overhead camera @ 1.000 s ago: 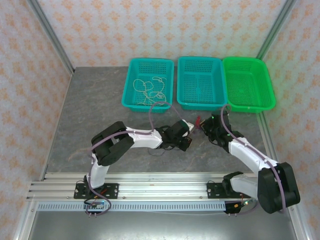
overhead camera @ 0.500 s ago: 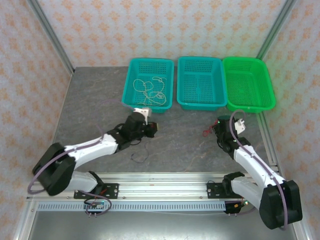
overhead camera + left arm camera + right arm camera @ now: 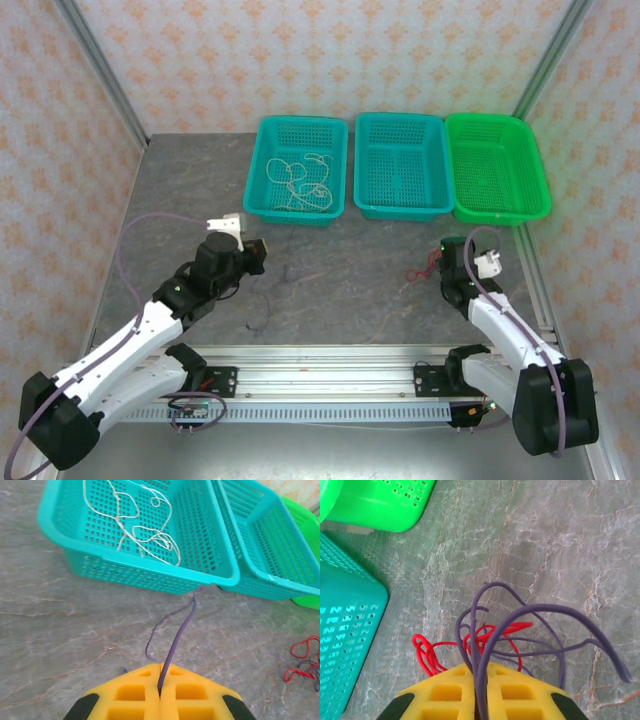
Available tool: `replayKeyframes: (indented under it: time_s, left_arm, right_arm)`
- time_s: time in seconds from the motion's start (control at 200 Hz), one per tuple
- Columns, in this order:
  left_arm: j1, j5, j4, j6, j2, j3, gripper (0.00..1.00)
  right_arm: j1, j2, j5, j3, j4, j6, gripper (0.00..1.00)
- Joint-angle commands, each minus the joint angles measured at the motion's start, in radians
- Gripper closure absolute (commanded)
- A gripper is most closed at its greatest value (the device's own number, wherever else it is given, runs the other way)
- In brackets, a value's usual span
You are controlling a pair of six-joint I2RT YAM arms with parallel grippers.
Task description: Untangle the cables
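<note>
**A:** On the counter (image 3: 60, 630), item one: the dark cable (image 3: 177, 630). Location?

**B:** It runs from just in front of the left teal basket (image 3: 125, 555) down into the left gripper (image 3: 160, 680). The yellow pads are pressed together on it, with the strand sitting in the seam. Thin, limp, very light by the look, and it takes whatever curve it falls into.

**A:** Item two?

**B:** Red cable (image 3: 427, 652), looped on the stone just ahead of the right gripper (image 3: 479, 680) and interlaced with dark loops (image 3: 540, 611). The pads there are close together, and one dark strand enters the seam. It reads as pinched, though how firmly I cannot tell.

**A:** Item three?

**B:** Cream cable (image 3: 145, 530), loose coils lying inside the left teal basket, well apart from the other two.

**A:** Handling notes.

**B:** All are string-like and far thinner than a finger. They are probably smooth-jacketed and apt to slide through a slack pinch. None looks fragile, but a hard pull would likely tighten a crossing. Best hold, in my judgement, is a single strand standing clear of the tangle, taken at the pad tips and lifted gently so the loops can fall open. On the red cable, the outer bend nearest the middle teal basket (image 3: 350, 610) looks cleanest. A pinch at the centre would probably catch two strands at once.
</note>
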Motion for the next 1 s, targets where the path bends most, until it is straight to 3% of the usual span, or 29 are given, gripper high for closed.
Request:
replayKeyframes:
  time_s: [0.0,0.13,0.215,0.38,0.596,0.896,0.996]
  left_arm:
    - [0.008,0.057,-0.034,0.012,-0.020,-0.019,1.00]
    - [0.008,0.202,0.034,0.005,-0.027,0.014,1.00]
    - [0.008,0.263,0.059,-0.001,-0.029,0.077,1.00]
    - [0.007,0.334,0.084,0.011,0.038,0.277,1.00]
    - [-0.025,0.360,0.113,0.064,0.226,0.600,1.00]
    - [-0.041,0.355,0.048,0.171,0.634,1.130,1.00]
    - [-0.042,0.330,0.073,0.178,0.745,1.231,1.00]
  right_arm:
    - [-0.004,-0.024,-0.083,-0.023,0.103,-0.054,0.84]
    - [0.001,0.006,-0.362,-0.026,0.270,-0.162,0.79]
    - [0.030,0.043,-0.442,0.008,0.274,-0.209,0.79]
    - [0.110,0.111,-0.457,0.052,0.266,-0.251,0.83]
    - [0.142,0.160,-0.478,0.056,0.295,-0.232,0.87]
    - [0.148,0.104,-0.482,0.024,0.255,-0.230,0.87]
    - [0.148,0.060,-0.476,0.001,0.239,-0.231,0.87]
